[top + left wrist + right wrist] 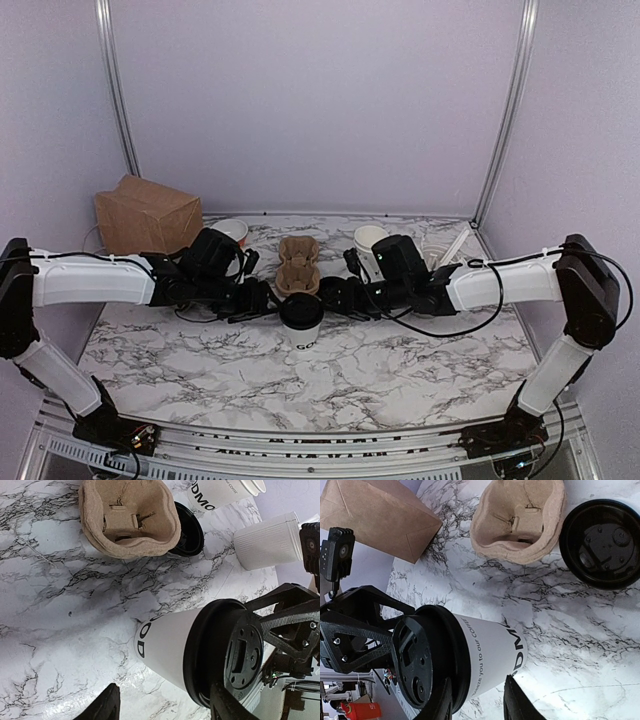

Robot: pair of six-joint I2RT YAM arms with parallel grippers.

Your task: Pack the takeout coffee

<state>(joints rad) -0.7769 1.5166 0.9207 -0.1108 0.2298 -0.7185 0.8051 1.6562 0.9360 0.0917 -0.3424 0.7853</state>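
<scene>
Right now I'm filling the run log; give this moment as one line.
coffee cup: upright on table, lidded | left gripper: open, beside cup | right gripper: on cup's lid rim | cup carrier: empty behind

Takeout coffee — white, black-lidded, upright on marble — apparently between both arms.

Bare marble desk lies open across the lower half of the frame, so my pincers could pass there. Above centre, the cardboard cup carrier blocks the way; the brown paper bag fills the upper left.
</scene>
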